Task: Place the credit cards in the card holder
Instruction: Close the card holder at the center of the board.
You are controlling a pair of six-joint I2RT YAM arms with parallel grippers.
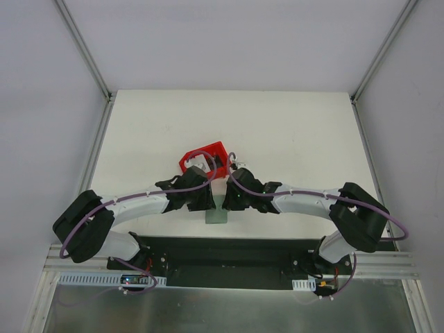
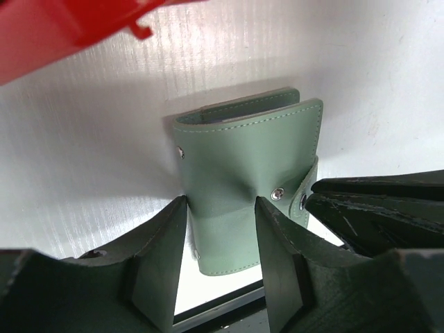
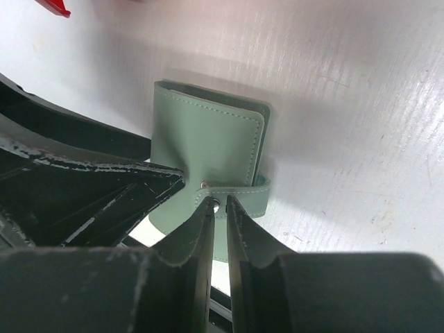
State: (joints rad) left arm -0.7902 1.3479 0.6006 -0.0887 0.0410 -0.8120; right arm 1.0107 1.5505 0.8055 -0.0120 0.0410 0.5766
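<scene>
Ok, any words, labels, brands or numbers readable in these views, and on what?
None can be read. The card holder is plain green with bare metal snaps. The red bin shows no print. The small board by the left arm's base is too small to read.

Seen from above, the card holder [image 1: 217, 218] is mostly covered, the red bin [image 1: 208, 148] partly.

Card holder [image 1: 216, 217] on table [image 1: 291, 139] between left tool [image 2: 220, 258] and right tool [image 3: 220, 223] (bin [image 1: 207, 150] just behind).
</scene>
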